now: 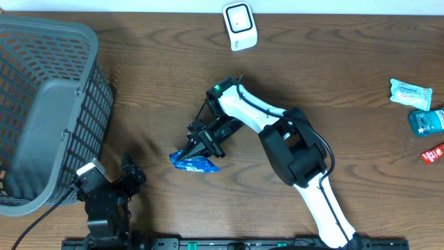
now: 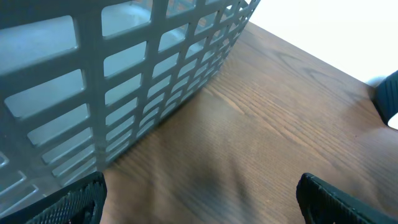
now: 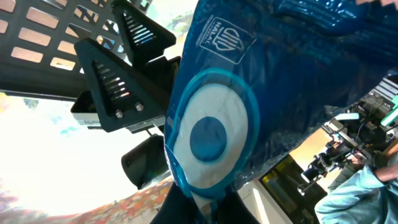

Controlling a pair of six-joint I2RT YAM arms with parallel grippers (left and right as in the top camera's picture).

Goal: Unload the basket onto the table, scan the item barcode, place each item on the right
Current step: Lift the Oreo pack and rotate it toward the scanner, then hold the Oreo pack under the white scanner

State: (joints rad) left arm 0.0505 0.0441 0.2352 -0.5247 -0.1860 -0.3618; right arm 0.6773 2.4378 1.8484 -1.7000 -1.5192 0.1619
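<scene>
Blue packet (image 1: pixel 198 164) pinched in right pincer (image 1: pixel 191 153)

White-shelled right arm (image 1: pixel 253 110), black joints (image 1: pixel 300 156), green indicator light (image 1: pixel 217 88).

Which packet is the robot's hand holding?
The dark blue packet at centre, pinched in the right hand; the pale packet, teal packet and red packet lie at the right edge.
</scene>
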